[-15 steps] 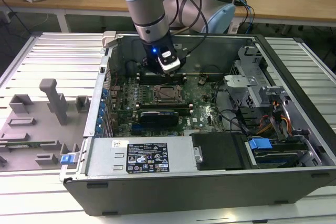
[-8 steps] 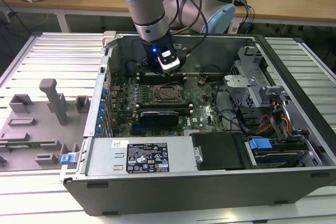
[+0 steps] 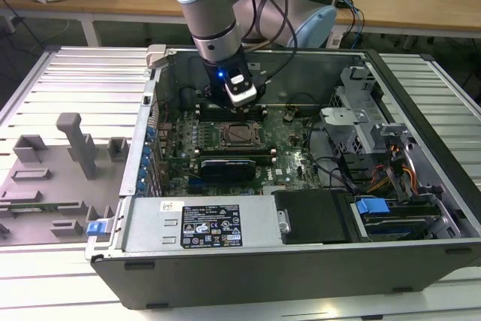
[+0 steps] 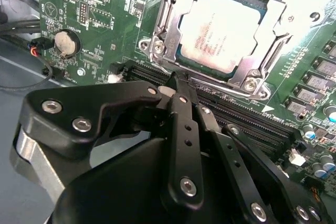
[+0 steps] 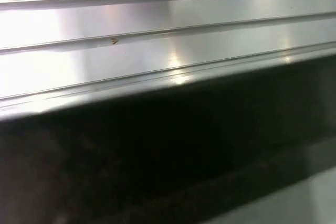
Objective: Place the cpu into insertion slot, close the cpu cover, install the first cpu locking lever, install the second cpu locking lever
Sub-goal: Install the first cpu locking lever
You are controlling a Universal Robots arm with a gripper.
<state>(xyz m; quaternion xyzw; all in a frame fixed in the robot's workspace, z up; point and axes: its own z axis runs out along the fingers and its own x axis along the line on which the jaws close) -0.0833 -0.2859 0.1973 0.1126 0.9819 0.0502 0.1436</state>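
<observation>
The cpu (image 4: 220,30), silvery-grey and square, lies flat in the insertion slot (image 4: 156,47) on the green motherboard. The cpu cover (image 4: 210,69) is down around it, its window framing the chip. A thin metal lever (image 4: 161,17) runs along one side of the socket and another (image 4: 273,51) along the opposite side; whether they are latched I cannot tell. My gripper (image 4: 176,83) hovers just off the socket's edge, over the memory slots, fingers shut with nothing between them. In the exterior view the gripper (image 3: 239,101) hangs inside the open case, just behind the socket (image 3: 239,134).
Long memory slots (image 4: 247,119) lie under the fingers, and a coin battery (image 4: 66,42) sits nearby. A black card (image 3: 229,165), the power supply (image 3: 210,223), a drive cage (image 3: 353,125) and cables (image 3: 391,163) crowd the case. A grey fixture tray (image 3: 68,155) lies at the exterior view's left.
</observation>
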